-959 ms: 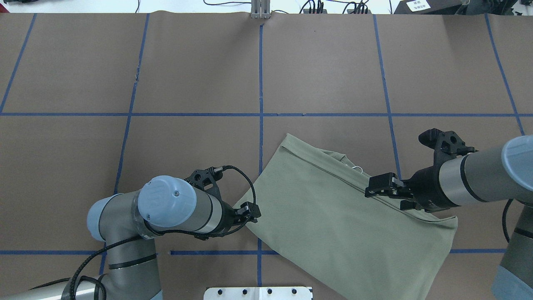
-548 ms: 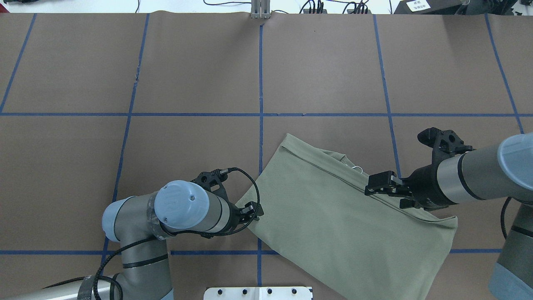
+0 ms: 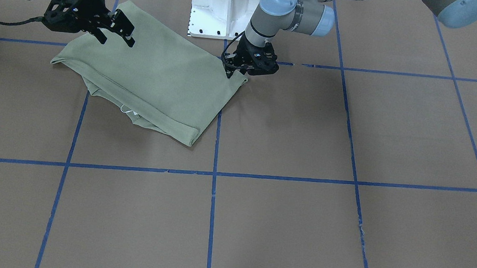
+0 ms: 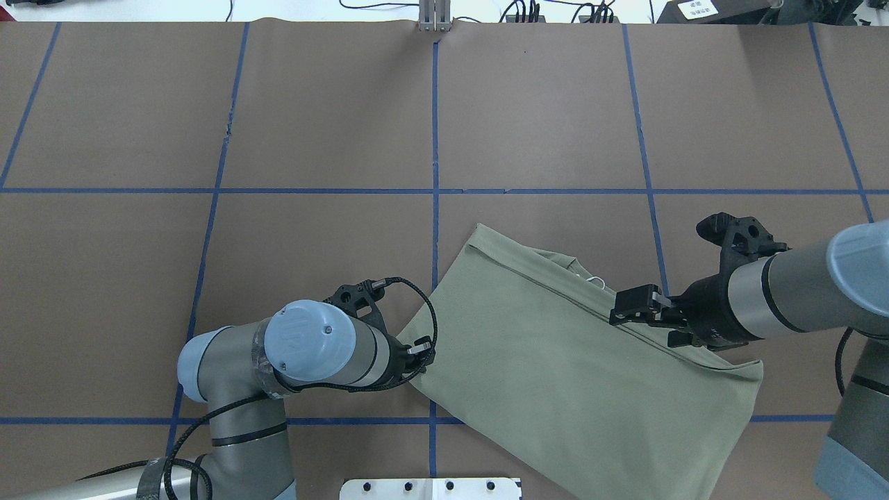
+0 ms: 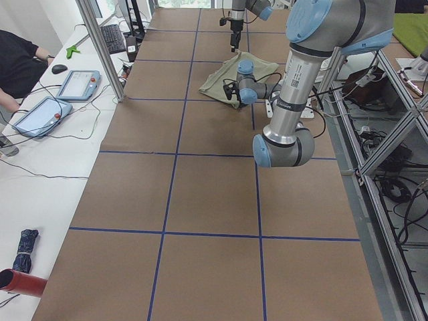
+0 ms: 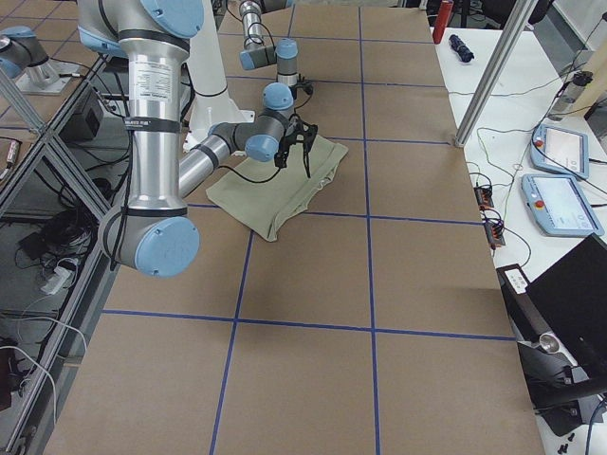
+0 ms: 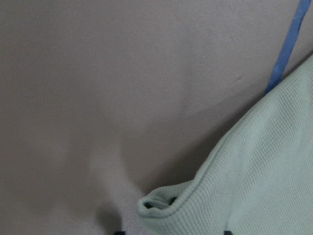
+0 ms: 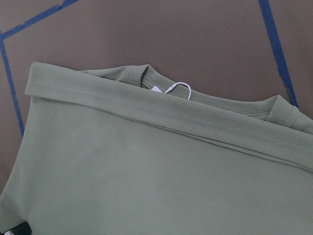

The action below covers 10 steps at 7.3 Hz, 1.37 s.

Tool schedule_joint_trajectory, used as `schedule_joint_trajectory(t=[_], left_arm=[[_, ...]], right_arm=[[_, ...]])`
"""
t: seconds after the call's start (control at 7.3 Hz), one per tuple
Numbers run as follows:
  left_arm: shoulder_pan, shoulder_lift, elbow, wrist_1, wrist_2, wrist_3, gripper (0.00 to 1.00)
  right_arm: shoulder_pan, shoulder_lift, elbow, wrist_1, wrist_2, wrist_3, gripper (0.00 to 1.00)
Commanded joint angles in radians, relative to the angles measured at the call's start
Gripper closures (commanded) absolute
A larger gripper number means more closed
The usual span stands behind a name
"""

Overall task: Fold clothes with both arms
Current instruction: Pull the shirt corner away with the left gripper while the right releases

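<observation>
Shirt [image 4: 569, 375] lies folded; left gripper [image 4: 421, 354] straddles its left corner, right gripper [image 4: 623, 311] hovers over far edge, both fingers apart, likely pre-pinch.

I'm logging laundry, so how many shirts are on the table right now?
1. The green shirt lies folded near the robot's base, mostly on its right side. Its layers could hide another.

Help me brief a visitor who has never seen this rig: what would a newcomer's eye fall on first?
The pale green shirt, folded into a slanted rectangle, lies on the brown table, which is gridded with blue tape, close to the robot's base. The left gripper is at one corner of it, and the right gripper hovers open over the folded edge near the collar.
</observation>
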Motion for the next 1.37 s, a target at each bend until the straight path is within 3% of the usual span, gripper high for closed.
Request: schedule_joint_trajectory(t=[0.0, 0.27, 0.55, 1.23], left_arm=[[-0.035, -0.001, -0.009, 0.003, 0.0, 0.001, 1.0], [-0.158, 0.004, 0.004, 0.011, -0.001, 0.018, 1.0], [-0.236, -0.011, 0.077, -0.001, -0.001, 0.114, 1.0], [-0.422, -0.233, 0.485, -0.248, -0.001, 0.343, 1.0]], right_arm=[[0.005, 0.0, -0.002, 0.001, 0.0, 0.0, 0.0], [0.008, 0.0, -0.002, 0.001, -0.002, 0.002, 0.0], [0.008, 0.001, -0.011, 0.001, -0.014, 0.0, 0.0], [0.016, 0.005, -0.013, 0.001, -0.049, 0.002, 0.0]])
